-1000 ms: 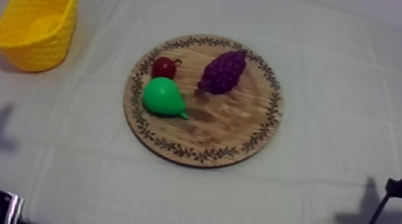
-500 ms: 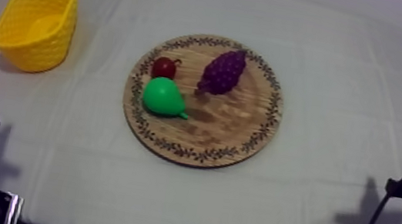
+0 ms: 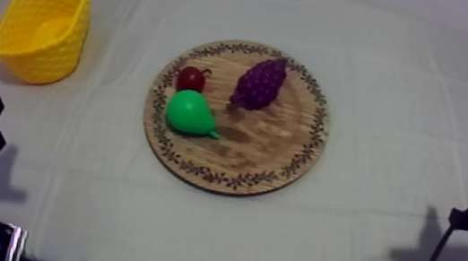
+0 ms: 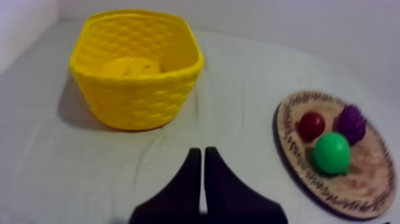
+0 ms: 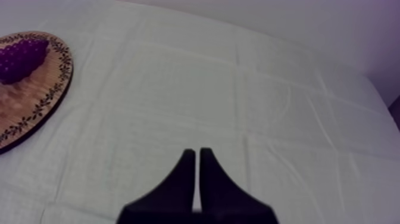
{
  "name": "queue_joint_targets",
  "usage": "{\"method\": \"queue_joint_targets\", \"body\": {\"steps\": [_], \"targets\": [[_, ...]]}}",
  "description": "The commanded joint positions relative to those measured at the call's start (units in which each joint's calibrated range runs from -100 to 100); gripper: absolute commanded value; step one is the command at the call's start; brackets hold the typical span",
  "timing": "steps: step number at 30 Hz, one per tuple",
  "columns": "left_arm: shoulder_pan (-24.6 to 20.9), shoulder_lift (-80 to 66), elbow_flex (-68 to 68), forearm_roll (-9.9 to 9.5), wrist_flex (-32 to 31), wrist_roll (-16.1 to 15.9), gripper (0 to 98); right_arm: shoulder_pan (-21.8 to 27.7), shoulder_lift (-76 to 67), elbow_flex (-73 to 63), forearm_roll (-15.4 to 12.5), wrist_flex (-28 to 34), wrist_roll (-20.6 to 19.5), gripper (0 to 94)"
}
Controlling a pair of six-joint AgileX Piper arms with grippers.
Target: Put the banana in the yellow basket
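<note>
Left arm has pulled back from beside the yellow basket (image 3: 54, 61) to the near-left edge of the table (image 3: 405, 106). Right arm is unchanged at near right.

Left end effector (image 4: 202, 152) has its fingers pressed together on nothing and points at the cloth just near of the basket. Right end effector (image 5: 197, 152) is also pressed together and empty, over bare cloth right of the wooden board (image 3: 264, 137).

Banana (image 4: 130, 65) lies on the basket floor. Its long axis runs roughly left-right in the left wrist view, but yellow on yellow makes its ends hard to tell. Board carries the pear (image 3: 190, 113), bunch of grapes (image 3: 260, 82) and small red fruit (image 3: 191, 77), and no banana.

Key relation: the banana is far and slightly left of the left end effector, with the basket wall between them. Left arm is clearly nearer; right arm is well apart, across the board.

Judgement: the placement looks done and no further grasp seems needed.
</note>
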Motion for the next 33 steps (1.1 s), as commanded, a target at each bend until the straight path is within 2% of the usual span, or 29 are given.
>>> {"method": "queue_joint_targets", "body": {"steps": [1,9,33], "targets": [[0.0,-0.1,0.2,-0.07,-1.0,4.8,0.1,0.0,0.0,0.0,0.0,0.0,0.0,0.6],[0.1,-0.1,0.3,-0.14,-1.5,2.8,0.1,0.0,0.0,0.0,0.0,0.0,0.0,0.6],[0.1,-0.1,0.4,-0.14,-1.6,2.6,0.1,0.0,0.0,0.0,0.0,0.0,0.0,0.6]]}}
